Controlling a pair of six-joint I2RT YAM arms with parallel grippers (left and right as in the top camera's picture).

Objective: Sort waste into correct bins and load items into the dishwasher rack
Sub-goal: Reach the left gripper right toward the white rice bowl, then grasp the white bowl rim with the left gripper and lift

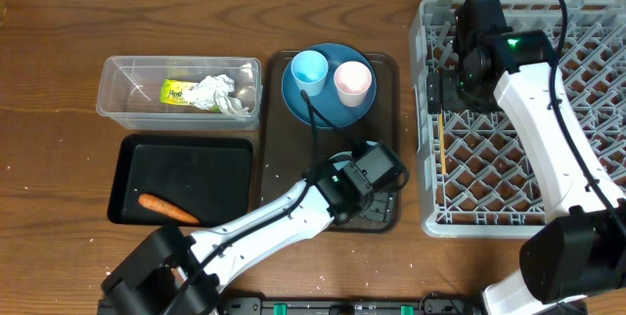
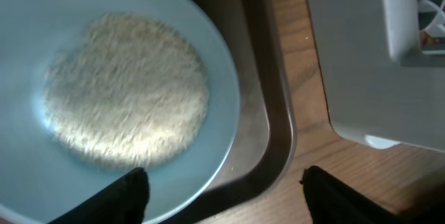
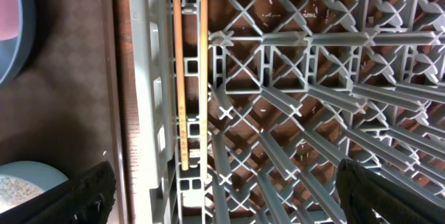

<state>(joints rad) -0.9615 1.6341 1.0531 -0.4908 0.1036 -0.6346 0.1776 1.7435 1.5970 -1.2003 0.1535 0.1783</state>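
Note:
My left gripper (image 2: 224,200) is open over the white bowl (image 2: 42,175); one finger (image 2: 128,196) is above its pale blue inside and the other is outside, over the table. Loose rice (image 2: 125,92) fills the bowl's middle. Overhead, the left gripper (image 1: 367,196) hides the bowl. My right gripper (image 3: 229,196) hangs open and empty over the dishwasher rack's (image 1: 587,51) left edge, where the chopsticks (image 3: 184,64) lie. The blue plate (image 1: 303,95) carries the light blue cup (image 1: 309,68) and pink cup (image 1: 353,82).
The clear tub (image 1: 127,90) holds the yellow-green wrapper (image 1: 176,91) and crumpled tissue (image 1: 220,95). The carrot piece (image 1: 168,207) lies in the black tray (image 1: 186,173). Plate and bowl stand on the brown serving tray (image 1: 277,173), whose raised rim (image 2: 274,113) runs close to the rack.

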